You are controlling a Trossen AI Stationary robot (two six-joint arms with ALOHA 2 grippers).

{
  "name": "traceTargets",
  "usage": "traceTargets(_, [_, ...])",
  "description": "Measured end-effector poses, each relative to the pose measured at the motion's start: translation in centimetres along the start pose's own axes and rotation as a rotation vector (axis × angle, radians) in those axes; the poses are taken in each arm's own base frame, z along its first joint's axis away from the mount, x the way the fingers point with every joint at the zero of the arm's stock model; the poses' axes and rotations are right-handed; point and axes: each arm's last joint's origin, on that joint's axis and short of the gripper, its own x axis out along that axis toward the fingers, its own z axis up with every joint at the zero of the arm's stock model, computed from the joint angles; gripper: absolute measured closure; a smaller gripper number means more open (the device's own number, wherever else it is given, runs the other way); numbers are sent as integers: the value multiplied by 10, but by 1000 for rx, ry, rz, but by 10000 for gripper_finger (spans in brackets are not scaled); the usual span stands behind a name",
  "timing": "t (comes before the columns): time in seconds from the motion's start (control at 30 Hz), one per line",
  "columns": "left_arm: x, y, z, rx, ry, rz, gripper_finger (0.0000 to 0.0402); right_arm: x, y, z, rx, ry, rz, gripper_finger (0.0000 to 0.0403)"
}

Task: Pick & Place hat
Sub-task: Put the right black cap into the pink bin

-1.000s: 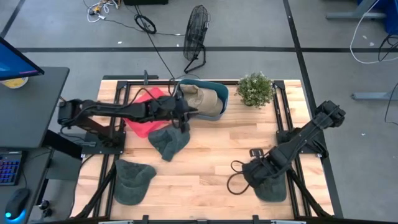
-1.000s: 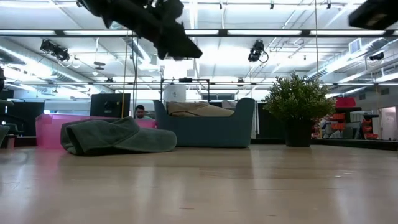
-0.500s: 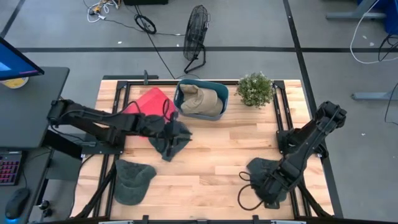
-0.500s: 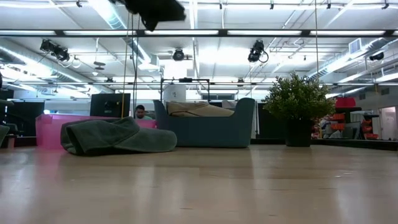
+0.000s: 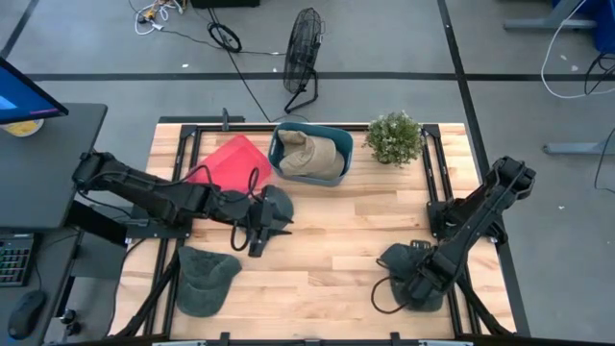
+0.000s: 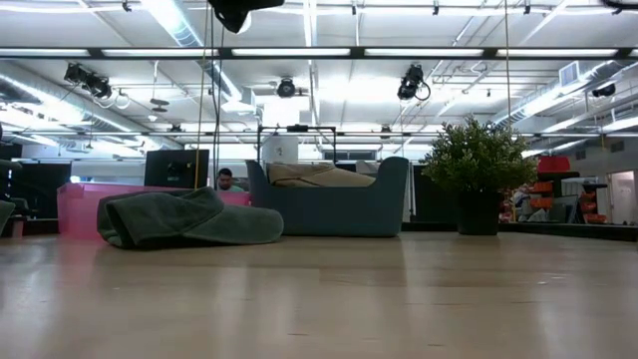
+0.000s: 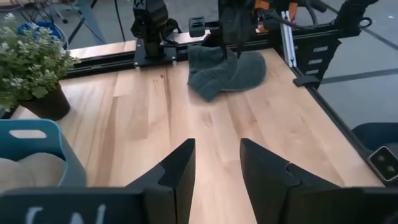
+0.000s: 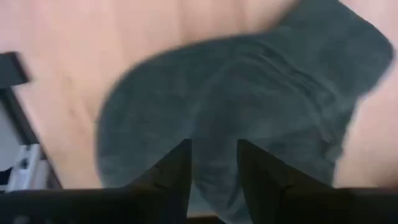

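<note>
Three dark green hats lie flat on the table. One lies mid-table (image 5: 279,202) (image 6: 189,219), one near the left near corner (image 5: 207,279), and one at the right near side (image 5: 399,258) (image 7: 227,71). A tan hat (image 5: 309,154) rests inside the blue basket (image 5: 332,135). My left gripper (image 5: 272,221) (image 7: 214,146) is open and held level, high over the mid-table hat. My right gripper (image 5: 411,281) (image 8: 213,146) is open and points down, close over the right hat (image 8: 249,106). My right gripper stands open over the crown of the right green hat (image 8: 211,118), coming from above. The view is blurred, and I cannot tell whether the fingers touch the cloth.
A red bin (image 5: 231,163) stands left of the blue basket, and a potted plant (image 5: 394,137) stands at the far right. Black frame rails (image 5: 437,183) run along the table's sides. Bare wood (image 5: 336,231) lies between the two arms.
My left gripper has drawn back from the blue basket toward the near-left and now stands over the mid-table hat. In the low view it has risen almost out of the top. My right gripper has shifted a little toward the near edge, staying over the right hat.
</note>
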Motion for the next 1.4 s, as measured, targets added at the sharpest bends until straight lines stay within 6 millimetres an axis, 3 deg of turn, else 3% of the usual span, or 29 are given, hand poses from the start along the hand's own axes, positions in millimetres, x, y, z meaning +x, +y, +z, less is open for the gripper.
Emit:
traceTargets(0.23, [0, 2, 0, 27, 2, 11, 255, 9, 1, 1, 42, 36, 81, 271])
traceTargets(0.47, [0, 2, -2, 39, 23, 9, 257, 29, -12, -6, 73, 72, 21, 271])
traceTargets(0.7, [1, 2, -4, 39, 39, 10, 257, 15, -6, -1, -5, 84, 59, 270])
traceTargets(0.9, [1, 2, -4, 38, 39, 10, 257, 3, -11, -3, -15, 79, -69, 270])
traceTargets(1.4, [1, 2, -4, 36, 39, 10, 257, 40, -15, -8, -2, 141, 102, 275])
